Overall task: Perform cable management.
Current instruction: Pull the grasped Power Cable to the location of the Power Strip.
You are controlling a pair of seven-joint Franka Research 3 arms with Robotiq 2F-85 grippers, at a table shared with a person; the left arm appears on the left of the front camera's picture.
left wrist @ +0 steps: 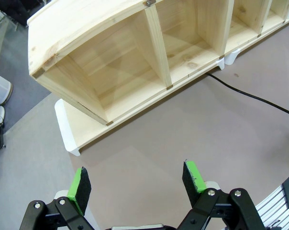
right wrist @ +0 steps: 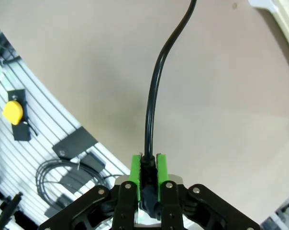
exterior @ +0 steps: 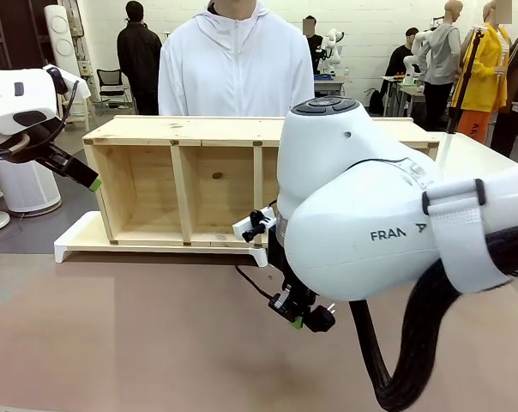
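the right arm (exterior: 353, 206) is a glossy white, rounded shell with a dark grey round cap (exterior: 325, 106) on top and grey "fran" lettering (exterior: 389, 234) on its side. a white strap (exterior: 456, 245) with black loops wraps a thick black ribbed hose (exterior: 413, 343) against it. the left arm (exterior: 10, 94) is white too, with a dark oval inset. the left pincer (left wrist: 136, 178) is black, with silver screws at its link joints and bright green pads (left wrist: 79, 187). the right pincer (right wrist: 149, 162) has the same black links, screws and green pads.
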